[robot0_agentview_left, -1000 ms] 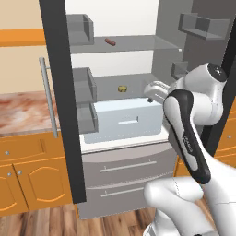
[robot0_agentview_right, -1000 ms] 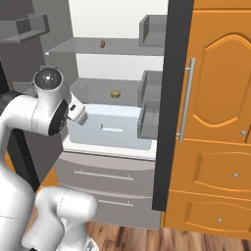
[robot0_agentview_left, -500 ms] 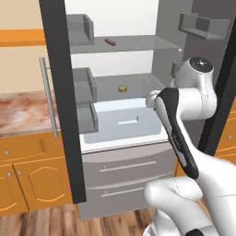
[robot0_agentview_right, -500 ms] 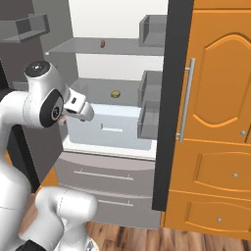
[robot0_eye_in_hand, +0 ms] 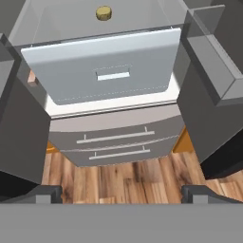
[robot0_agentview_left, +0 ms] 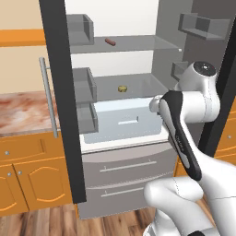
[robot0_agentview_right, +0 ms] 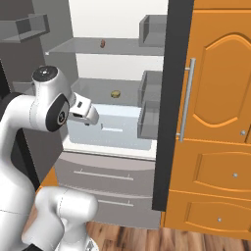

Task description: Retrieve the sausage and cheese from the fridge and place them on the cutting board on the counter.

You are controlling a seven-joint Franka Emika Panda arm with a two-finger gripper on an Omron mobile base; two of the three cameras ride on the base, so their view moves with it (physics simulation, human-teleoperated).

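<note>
The fridge [robot0_agentview_left: 129, 161] stands open. The sausage [robot0_agentview_left: 109, 41] [robot0_agentview_right: 102, 43], short and reddish-brown, lies on its upper glass shelf. One shelf down sits the cheese [robot0_agentview_left: 122, 88] [robot0_agentview_right: 115, 93] [robot0_eye_in_hand: 104, 13], a small yellowish chunk. My gripper [robot0_agentview_right: 88, 120] [robot0_eye_in_hand: 122, 192] hangs open and empty in front of the white inner drawer [robot0_eye_in_hand: 109, 71], short of the cheese and below its shelf, tilted down toward the floor. In the left base view my forearm hides the hand. The marbled counter [robot0_agentview_left: 18, 110] lies left of the fridge. The cutting board is out of view.
The open left door [robot0_agentview_left: 57, 115] and right door [robot0_agentview_right: 169, 98] flank the hand, each carrying grey bins [robot0_agentview_left: 85, 87] [robot0_agentview_right: 149, 105]. Two steel lower drawers [robot0_eye_in_hand: 111, 142] sit under the inner drawer. A tall orange cabinet [robot0_agentview_right: 220, 122] stands at the right, over wooden floor [robot0_eye_in_hand: 123, 175].
My arm's upper joints have turned and the hand has dipped slightly in front of the middle shelf. The jaws stay open; sausage and cheese have not moved.
</note>
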